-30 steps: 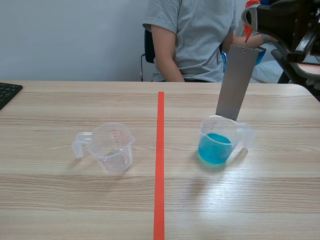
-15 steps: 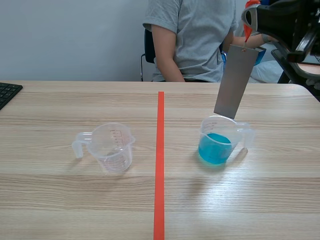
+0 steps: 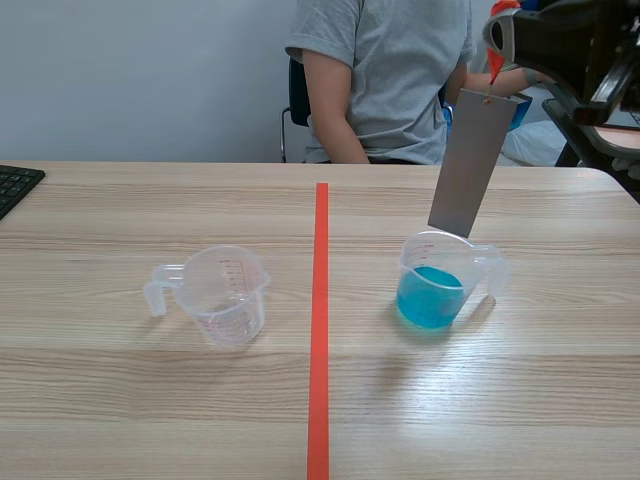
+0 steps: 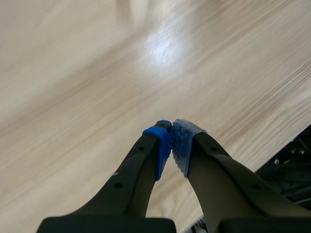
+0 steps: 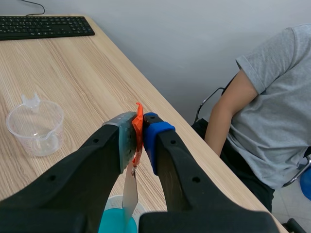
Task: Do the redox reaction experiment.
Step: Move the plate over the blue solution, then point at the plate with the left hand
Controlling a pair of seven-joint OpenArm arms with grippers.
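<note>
In the scene view, your right gripper [image 3: 497, 35] is up high at the far right, pinched on an orange tab [image 3: 495, 62]. A grey plate [image 3: 468, 165] hangs from it, lower edge at the rim of the cup of blue liquid [image 3: 435, 285]. The empty cup [image 3: 222, 297] stands across the tape line [image 3: 319, 330]. In the left wrist view, your left gripper [image 4: 171, 145] has its pads pressed together on nothing, over the table [image 4: 73, 73]. In the right wrist view, the fingers clamp the orange tab and the grey plate dangles over the cup of blue liquid.

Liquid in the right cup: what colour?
Blue; the liquid shows best in the scene view.
</note>
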